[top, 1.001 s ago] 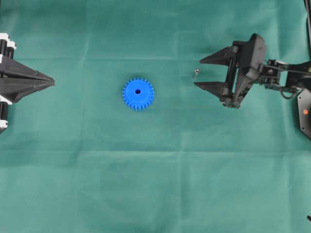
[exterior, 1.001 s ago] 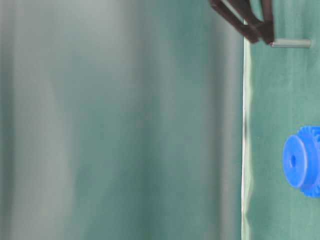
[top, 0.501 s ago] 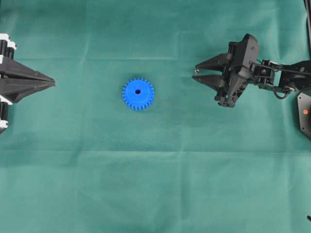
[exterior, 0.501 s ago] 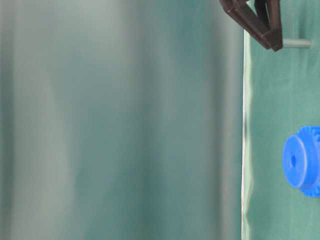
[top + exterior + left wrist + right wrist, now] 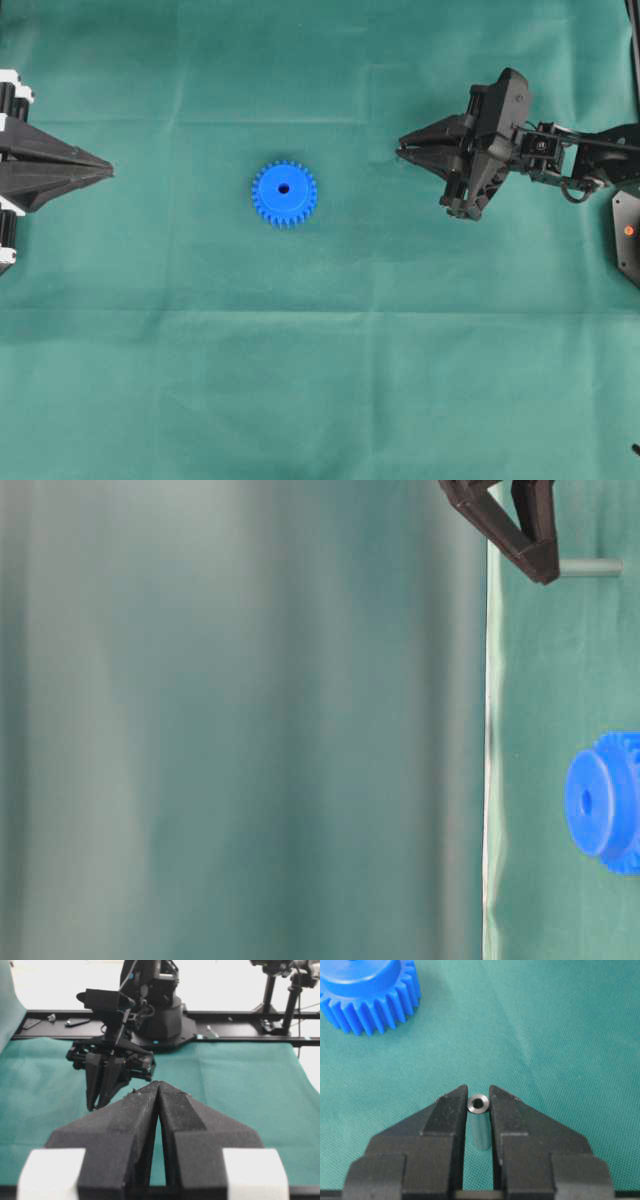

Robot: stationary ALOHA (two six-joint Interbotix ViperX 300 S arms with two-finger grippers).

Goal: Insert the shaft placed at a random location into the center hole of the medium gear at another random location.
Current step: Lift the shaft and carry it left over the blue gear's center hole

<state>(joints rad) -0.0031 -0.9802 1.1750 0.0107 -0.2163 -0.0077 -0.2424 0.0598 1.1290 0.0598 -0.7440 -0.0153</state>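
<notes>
It looks like a robotics lab. A green cloth [image 5: 320, 380] covers the bench. Camera stands [image 5: 292, 997] rise behind a black rail [image 5: 240, 1039].

Through the right wrist camera I see the right gripper [image 5: 479, 1105] with its two black fingers [image 5: 445, 1120] pressed against either side of the shaft [image 5: 479, 1125], a short grey metal pin standing upright on the green cloth [image 5: 545, 1035], its hollow top end facing me. The medium gear [image 5: 370, 995], blue and toothed, lies ahead and to the left, well apart.
</notes>
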